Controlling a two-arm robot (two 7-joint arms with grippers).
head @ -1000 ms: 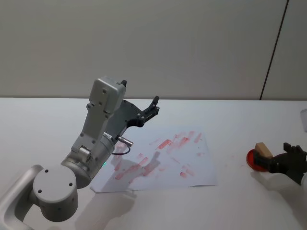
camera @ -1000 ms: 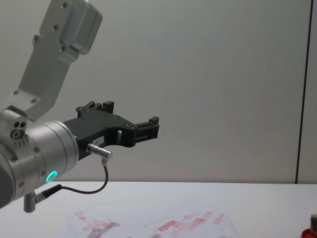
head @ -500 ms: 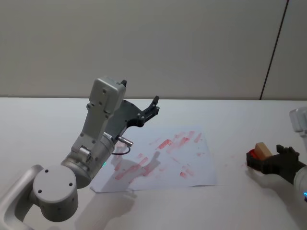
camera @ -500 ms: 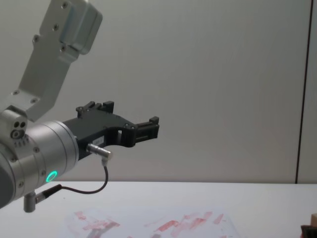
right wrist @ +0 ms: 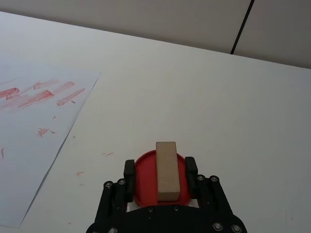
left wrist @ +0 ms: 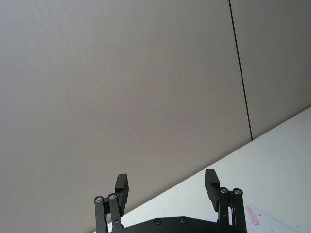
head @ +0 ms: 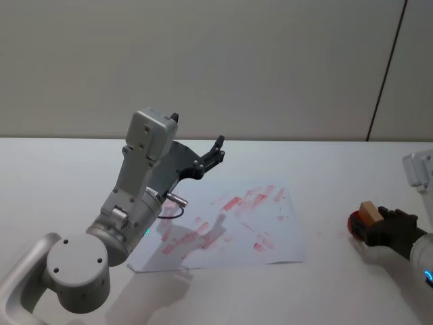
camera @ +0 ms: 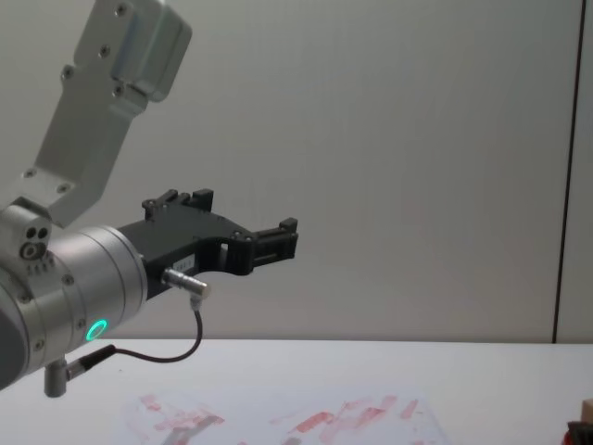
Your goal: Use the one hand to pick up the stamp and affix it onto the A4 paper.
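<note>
Right end effector (right wrist: 160,170) spread, fingers (right wrist: 129,171) astride the stamp (right wrist: 166,167), apparently clear of it; stamp lying on red disc (right wrist: 145,180), on tabletop (head: 338,176) right of A4 paper (head: 284,237). Left end effector (left wrist: 165,187) raised, parked, jaws apart.

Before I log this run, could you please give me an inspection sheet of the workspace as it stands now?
Surface: white table, with a few red ink specks beside the paper.
Job's things: stamp lying on a red round pad; paper flat on the table, covered with red marks.
Clutter: nothing seen.
Grippers: right gripper open, low at the pad, one finger on each side of the stamp with gaps to it; left gripper open, raised above the table and empty.
Cables: black cable looping from the left wrist, off the table.
Surroundings: plain grey wall with a dark vertical seam.
</note>
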